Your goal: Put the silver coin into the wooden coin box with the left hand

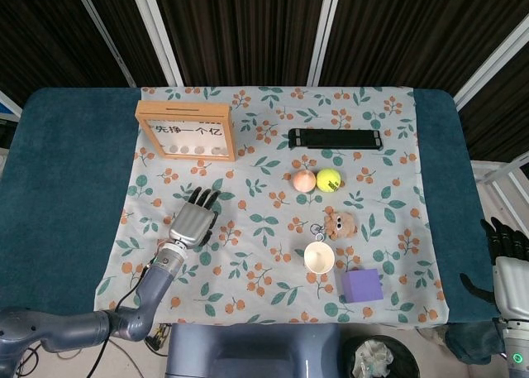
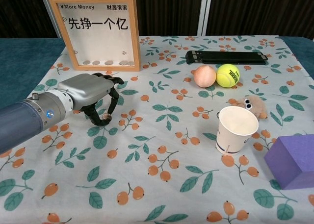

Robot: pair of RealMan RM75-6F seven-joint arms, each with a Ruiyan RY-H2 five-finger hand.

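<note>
The table carries a flowered cloth, and the left arm reaches in low from the near left corner. The left hand hangs palm down just above the cloth, fingers curled toward the thumb. A small pale thing shows at the thumb tip; I cannot tell whether it is the silver coin, nor whether the hand is holding it. The right hand sits off the table's right edge, fingers pointing up and slightly spread, holding nothing.

The wooden coin box stands upright beyond the left hand, well apart from it, with coins lying along its bottom behind the clear front. A black flat bar lies to the right of it. Nearer are a purple block, a paper cup, a brown plush toy, a tennis ball and a peach-coloured ball touching it.
</note>
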